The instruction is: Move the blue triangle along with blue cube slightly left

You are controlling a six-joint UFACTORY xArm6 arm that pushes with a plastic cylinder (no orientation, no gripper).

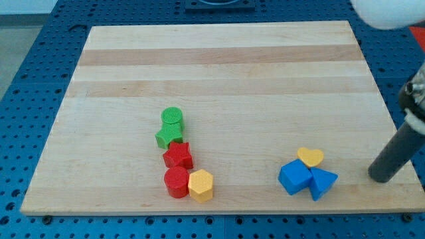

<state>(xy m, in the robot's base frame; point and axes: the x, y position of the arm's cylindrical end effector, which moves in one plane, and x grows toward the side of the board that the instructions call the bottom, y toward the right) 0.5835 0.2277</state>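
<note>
Nearest you, along the view's bottom edge of the pale wooden board (219, 73), sit two clusters of small plastic blocks. At the lower right, the blue cube (295, 178) and the blue triangle block (323, 182) touch side by side, the cube on the view's left of the triangle. A yellow heart-shaped block (310, 157) rests just above them, touching the cube's upper edge.

You'll find my tip (382, 176), the lower end of the dark rod, to the view's right of that pair, near the board's right edge and clearly apart from the triangle, with bare wood between them. It is a plain rod with no jaws, so it clamps on nothing and touches no block.

Look lower centre for the other group, well apart from the blue pair. A red cylinder block (176, 182) touches a yellow hexagonal block (201, 185) on its right. Just above the cylinder sits a red star-shaped block (178, 156), then a green star-shaped block (167, 137), and a green cylinder block (172, 118) at the top of the chain, each touching the next.

Under the board you can see a blue perforated table (40, 79).
</note>
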